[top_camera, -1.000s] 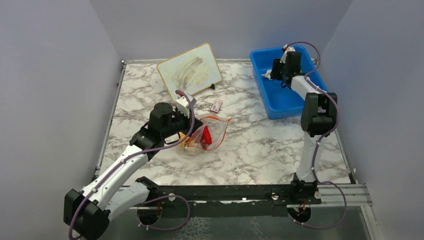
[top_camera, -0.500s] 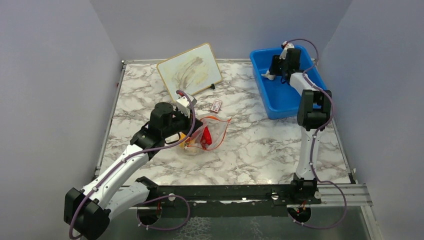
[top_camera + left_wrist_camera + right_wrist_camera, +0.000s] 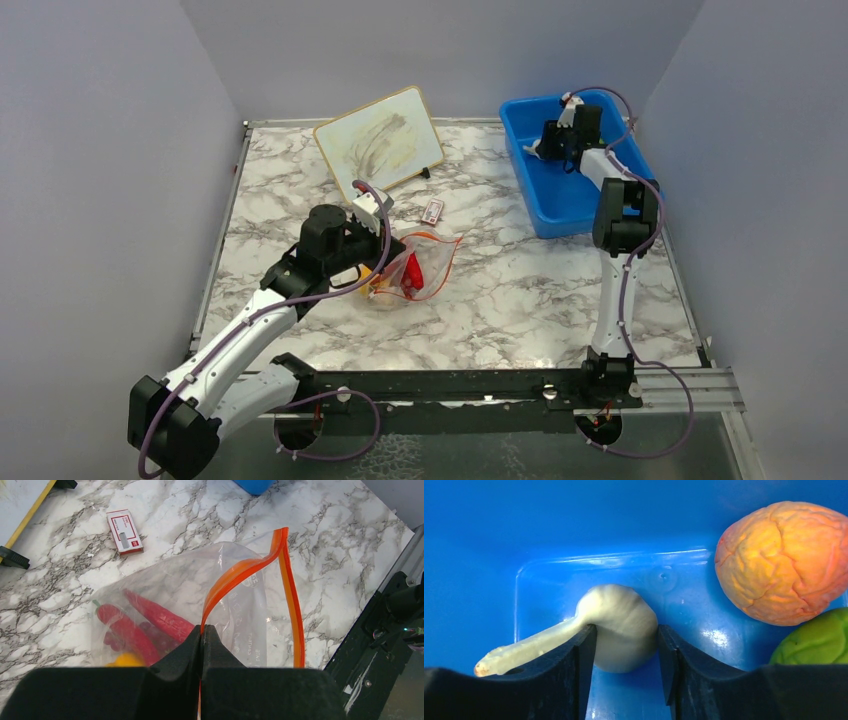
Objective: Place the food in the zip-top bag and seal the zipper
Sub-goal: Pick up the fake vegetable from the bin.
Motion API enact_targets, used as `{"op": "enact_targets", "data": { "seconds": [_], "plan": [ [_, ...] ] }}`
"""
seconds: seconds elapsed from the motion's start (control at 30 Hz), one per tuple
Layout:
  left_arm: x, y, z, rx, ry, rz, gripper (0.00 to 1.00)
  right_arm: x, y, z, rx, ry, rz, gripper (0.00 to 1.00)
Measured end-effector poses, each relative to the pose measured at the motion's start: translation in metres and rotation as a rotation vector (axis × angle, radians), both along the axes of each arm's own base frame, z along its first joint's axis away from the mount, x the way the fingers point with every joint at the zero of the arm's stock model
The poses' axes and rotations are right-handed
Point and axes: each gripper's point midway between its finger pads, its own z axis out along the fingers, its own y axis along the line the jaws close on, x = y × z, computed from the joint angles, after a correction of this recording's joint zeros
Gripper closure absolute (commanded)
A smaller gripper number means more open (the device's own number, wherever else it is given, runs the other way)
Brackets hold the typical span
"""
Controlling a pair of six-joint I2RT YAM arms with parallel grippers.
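The left gripper (image 3: pixel 201 635) has its fingers pressed tightly together on the zipper (image 3: pixel 241 571), pinching the red-orange strip partway along one side of the mouth of the zip-top bag (image 3: pixel 235 610). The clear, crinkled pouch lies on the marble surface (image 3: pixel 520 290), left of centre in the overhead view. From the pinch point, one side of the strip arches up and away from the other, leaving the mouth gaping. Inside the bag, seen through the plastic, lie a red chili (image 3: pixel 161 616), a second red piece with a green stem just beside it, a dark purple-red grape bunch (image 3: pixel 156 639) between them, and the orange-yellow pepper (image 3: pixel 127 659) nearest the gripper.

At the far right corner of the surface, the right gripper (image 3: pixel 626 647) reaches down into the blue bin (image 3: pixel 522 150). Its two fingers are set partly apart and close on either flank of the white mushroom (image 3: pixel 619 622), touching it on both sides. The mushroom's pale stem trails to the left along the bin floor. Well to the mushroom's right sits the peach-coloured fruit (image 3: pixel 784 562), with the green round fruit (image 3: pixel 819 642) just beside and below it in the wrist view.

A small red-and-white card (image 3: pixel 125 531) lies flat on the surface beyond the bag. A wood-framed whiteboard (image 3: pixel 380 145) stands tilted at the back.
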Motion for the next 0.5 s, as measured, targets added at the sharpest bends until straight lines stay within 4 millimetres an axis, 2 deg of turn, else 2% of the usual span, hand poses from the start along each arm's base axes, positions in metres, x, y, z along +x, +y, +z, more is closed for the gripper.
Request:
{"op": "enact_targets", "data": {
  "seconds": [0.2,0.5],
  "plan": [
    [0.0,0.0,0.0,-0.001,-0.001,0.0,1.0,-0.001,0.006,0.001,0.019,-0.004,0.032,0.77],
    [-0.001,0.0,0.002,-0.004,-0.007,0.0,1.0,-0.017,0.011,0.004,0.044,-0.02,0.035,0.84]
  ]
}}
